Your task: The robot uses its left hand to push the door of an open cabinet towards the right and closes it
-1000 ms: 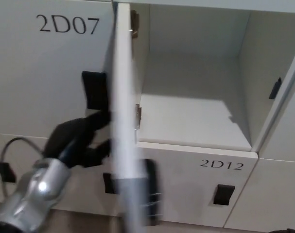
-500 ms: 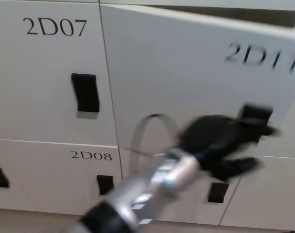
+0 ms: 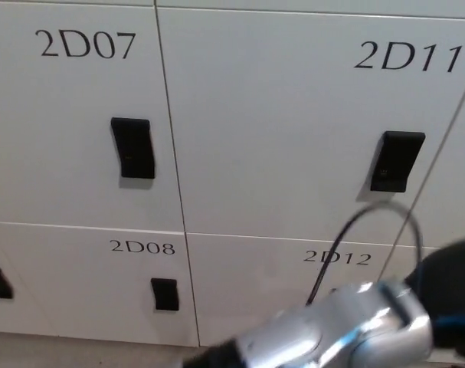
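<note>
Door 2D11 (image 3: 293, 130) now flush (four doors).

White cabinet door (image 3: 293, 130), black handle (image 3: 396, 160); silver forearm (image 3: 332, 333), seemingly black hand (image 3: 453, 295).

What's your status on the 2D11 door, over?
Left hand low at right edge, off the door, fingers unclear. Right hand out of view. 2D11 door flush with its neighbours, looks closed. Nothing in the way.
</note>
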### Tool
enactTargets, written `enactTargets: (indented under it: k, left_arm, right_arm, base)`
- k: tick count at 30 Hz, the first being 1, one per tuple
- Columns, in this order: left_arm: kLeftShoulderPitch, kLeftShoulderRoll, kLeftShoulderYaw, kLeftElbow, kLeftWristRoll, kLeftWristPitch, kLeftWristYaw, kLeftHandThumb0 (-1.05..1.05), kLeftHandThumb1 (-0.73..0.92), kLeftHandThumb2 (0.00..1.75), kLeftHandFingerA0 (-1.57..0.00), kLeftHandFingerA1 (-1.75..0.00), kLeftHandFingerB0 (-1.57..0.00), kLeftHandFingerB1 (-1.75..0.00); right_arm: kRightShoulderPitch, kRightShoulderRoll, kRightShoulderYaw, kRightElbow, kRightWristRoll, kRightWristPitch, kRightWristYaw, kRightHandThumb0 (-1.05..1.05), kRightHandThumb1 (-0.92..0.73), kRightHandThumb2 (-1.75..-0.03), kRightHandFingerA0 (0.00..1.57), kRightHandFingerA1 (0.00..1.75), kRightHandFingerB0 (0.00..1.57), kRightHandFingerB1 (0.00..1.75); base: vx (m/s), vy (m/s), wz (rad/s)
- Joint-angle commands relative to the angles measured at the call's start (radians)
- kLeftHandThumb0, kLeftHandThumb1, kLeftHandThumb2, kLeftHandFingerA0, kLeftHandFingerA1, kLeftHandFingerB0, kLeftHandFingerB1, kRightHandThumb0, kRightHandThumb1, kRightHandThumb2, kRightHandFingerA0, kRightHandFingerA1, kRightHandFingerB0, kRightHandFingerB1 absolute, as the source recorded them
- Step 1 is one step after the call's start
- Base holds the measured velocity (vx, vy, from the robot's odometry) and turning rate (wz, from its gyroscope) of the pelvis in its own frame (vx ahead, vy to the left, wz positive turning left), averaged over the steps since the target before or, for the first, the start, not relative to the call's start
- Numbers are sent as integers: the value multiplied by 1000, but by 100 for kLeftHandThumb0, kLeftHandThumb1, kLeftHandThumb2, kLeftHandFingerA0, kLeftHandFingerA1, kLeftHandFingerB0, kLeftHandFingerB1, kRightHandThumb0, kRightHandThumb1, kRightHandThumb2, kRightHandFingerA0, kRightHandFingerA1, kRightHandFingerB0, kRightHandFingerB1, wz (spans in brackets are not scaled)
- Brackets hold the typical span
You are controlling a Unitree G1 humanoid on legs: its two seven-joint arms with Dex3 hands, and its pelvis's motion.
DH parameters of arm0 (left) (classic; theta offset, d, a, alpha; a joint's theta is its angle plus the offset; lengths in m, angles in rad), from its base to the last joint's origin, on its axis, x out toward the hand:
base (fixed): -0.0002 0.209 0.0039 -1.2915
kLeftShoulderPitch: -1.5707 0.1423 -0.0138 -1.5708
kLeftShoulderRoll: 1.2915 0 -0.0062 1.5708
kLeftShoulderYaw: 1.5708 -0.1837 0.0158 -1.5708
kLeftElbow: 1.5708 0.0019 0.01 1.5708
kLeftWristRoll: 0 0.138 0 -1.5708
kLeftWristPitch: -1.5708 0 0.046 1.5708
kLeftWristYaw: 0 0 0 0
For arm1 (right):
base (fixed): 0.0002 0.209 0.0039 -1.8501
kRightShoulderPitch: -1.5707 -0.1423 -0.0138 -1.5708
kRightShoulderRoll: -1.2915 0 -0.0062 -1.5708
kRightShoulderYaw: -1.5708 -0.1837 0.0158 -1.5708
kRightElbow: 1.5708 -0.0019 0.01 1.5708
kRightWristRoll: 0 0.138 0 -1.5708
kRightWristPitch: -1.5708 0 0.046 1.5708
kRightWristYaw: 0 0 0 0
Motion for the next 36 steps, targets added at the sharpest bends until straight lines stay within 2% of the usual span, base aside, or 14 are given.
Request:
enactTargets:
  k: [1, 7, 8, 9, 10, 11, 12, 13, 14, 16, 18, 19, 33, 36]
  left_arm:
    - [83, 84, 16, -51, 0, 16, -81, -48, 92, 107, -1, -19, 0, -17]
    - [248, 304, 118, -129, -4, -3, -68, -70, 90, 96, -1, -23, 0, -21]
    - [289, 349, 141, -128, -25, -17, -67, -63, 92, 68, -42, -35, -31, -30]
    - [322, 382, 160, -129, -40, -28, -66, -63, 92, 68, -42, -35, -31, -30]
    - [355, 411, 176, -134, -53, -36, -65, -62, 91, 68, -45, -35, -34, -31]
    - [382, 431, 189, -141, -60, -43, -66, -62, 91, 68, -45, -35, -34, -31]
    - [416, 454, 210, -123, -71, -77, -27, -61, 71, 100, -45, -56, -33, -49]
    - [441, 470, 226, -109, -78, -102, 1, -61, 71, 100, -45, -56, -33, -49]
    - [470, 491, 245, -103, -82, -120, 23, -59, 86, 66, -49, -41, -38, -34]
    - [533, 530, 299, -109, -101, -125, 32, -58, 84, 66, -47, -41, -39, -33]
    - [585, 560, 348, -95, -108, -126, 55, -60, 70, 99, -43, -58, -33, -49]
    - [600, 567, 370, -75, -107, -144, 68, -56, 84, 66, -50, -46, -40, -33]
    - [738, 621, 693, 253, -244, -325, 208, -51, 76, 64, -60, -45, -49, -38]
    - [737, 619, 784, 427, -274, -395, 310, -49, 75, 63, -63, -72, -62, -41]
  right_arm:
    - [17, -24, 0, 2, -3, -23, -3, -57, -78, -65, 50, 42, 45, 38]
    - [3, -23, -7, 4, 3, -22, 3, -57, -78, -65, 50, 42, 45, 38]
    - [3, -6, -16, 9, -3, 10, -124, -69, -56, -58, 77, 43, 71, 41]
    - [3, 6, -24, 13, -7, 35, -219, -69, -56, -58, 77, 43, 71, 41]
    - [10, 5, -25, 13, -2, 26, -187, -56, -61, -95, 40, 54, 31, 48]
    - [18, -2, -23, 12, 6, 4, -100, -56, -61, -95, 40, 54, 31, 48]
    - [12, -13, -24, 12, 23, -4, 30, -45, -92, -86, 5, 37, 4, 29]
    - [7, -20, -25, 13, 33, -6, 108, -45, -92, -86, 5, 37, 4, 29]
    - [-1, -17, -24, 14, 29, 8, 85, -50, -66, -96, 37, 53, 32, 50]
    - [-10, -11, -12, 12, 3, 32, -2, -49, -66, -98, 38, 55, 29, 49]
    - [-6, -11, -15, 11, 5, 21, 2, -52, -67, -98, 37, 54, 31, 49]
    - [-6, -11, -14, 9, 4, 20, 1, -51, -67, -98, 37, 54, 32, 50]
    - [-8, -13, 0, 11, -8, 33, -4, -51, -67, -99, 38, 54, 31, 49]
    - [-6, -5, -7, 12, 1, 31, -5, -50, -67, -98, 38, 54, 32, 50]
  base:
    - [0, 0, 0]
    - [0, 0, 0]
    - [0, 0, 0]
    - [0, 0, 0]
    - [0, 0, 0]
    - [0, 0, 0]
    - [0, 0, 0]
    - [0, 0, 0]
    - [0, 0, 0]
    - [0, 0, 0]
    - [0, 0, 0]
    - [0, 0, 0]
    - [0, 0, 0]
    - [0, 0, 0]
